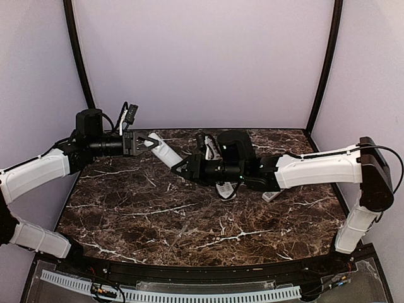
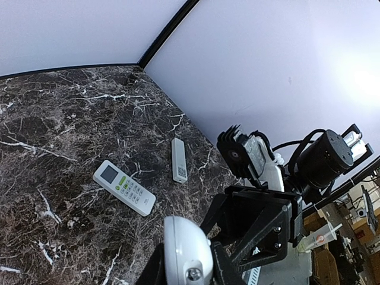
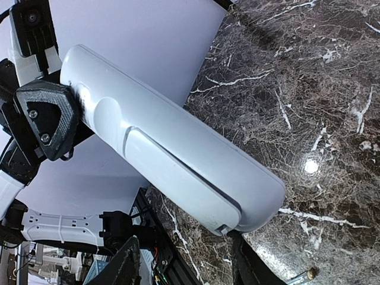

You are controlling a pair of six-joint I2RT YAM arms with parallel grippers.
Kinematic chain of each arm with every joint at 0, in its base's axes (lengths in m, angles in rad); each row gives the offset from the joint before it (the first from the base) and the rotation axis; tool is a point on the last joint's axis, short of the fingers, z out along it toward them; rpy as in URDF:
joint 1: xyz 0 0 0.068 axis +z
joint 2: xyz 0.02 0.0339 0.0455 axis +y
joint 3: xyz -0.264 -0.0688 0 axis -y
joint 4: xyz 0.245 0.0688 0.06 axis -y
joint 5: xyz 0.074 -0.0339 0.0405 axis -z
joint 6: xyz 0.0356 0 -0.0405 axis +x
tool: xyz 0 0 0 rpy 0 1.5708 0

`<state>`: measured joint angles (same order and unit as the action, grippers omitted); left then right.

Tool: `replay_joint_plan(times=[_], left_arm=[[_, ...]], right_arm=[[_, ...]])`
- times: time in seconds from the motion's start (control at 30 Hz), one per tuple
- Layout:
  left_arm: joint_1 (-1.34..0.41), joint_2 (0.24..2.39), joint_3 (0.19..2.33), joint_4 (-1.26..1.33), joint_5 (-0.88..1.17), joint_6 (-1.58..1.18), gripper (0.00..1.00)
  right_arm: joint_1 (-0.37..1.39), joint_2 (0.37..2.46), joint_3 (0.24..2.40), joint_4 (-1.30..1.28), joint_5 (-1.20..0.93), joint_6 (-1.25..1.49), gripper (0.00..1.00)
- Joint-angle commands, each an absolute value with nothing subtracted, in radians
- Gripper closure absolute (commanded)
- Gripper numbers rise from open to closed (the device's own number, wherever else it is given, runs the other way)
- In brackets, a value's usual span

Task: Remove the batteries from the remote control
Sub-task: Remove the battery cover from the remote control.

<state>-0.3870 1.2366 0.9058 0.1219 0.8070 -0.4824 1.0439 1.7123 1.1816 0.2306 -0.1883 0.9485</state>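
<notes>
Smooth white plastic remote (image 3: 172,160) – slight sheen, glossy dark marble-look table (image 1: 189,221), matt black plastic left gripper (image 1: 144,140)

- Table (image 1: 158,221): dark brown marble, white veins running all across it.
- Raised remote (image 3: 172,148): plain glossy white on the side we see, no print or markings.
- Left gripper (image 1: 140,141): jaws matte black.
- Right gripper (image 1: 180,167): black as well.
- Left arm (image 1: 35,173) and right arm (image 1: 322,167): white shells, black joints.
- Buttoned remote (image 2: 124,187) around the table's middle: white body, pale grey screen, green buttons among white ones.
- Slim remote (image 2: 179,160) alongside: white, with a faint grey marking at one end.
- Walls (image 1: 202,63): pale lilac.
- Corner posts (image 1: 79,57): black.
</notes>
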Motion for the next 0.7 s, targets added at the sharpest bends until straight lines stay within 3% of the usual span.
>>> replay_joint_plan(times=[0.0, 0.67], left_arm=[[-0.39, 1.239, 0.894, 0.164, 0.851, -0.49, 1.0], [-0.39, 1.234, 0.893, 0.163, 0.865, -0.463, 1.0]], right_arm=[[1.036, 1.722, 1.21, 0.248, -0.195, 0.951, 0.51], [1.03, 1.689, 1.206, 0.262, -0.173, 0.93, 0.51]])
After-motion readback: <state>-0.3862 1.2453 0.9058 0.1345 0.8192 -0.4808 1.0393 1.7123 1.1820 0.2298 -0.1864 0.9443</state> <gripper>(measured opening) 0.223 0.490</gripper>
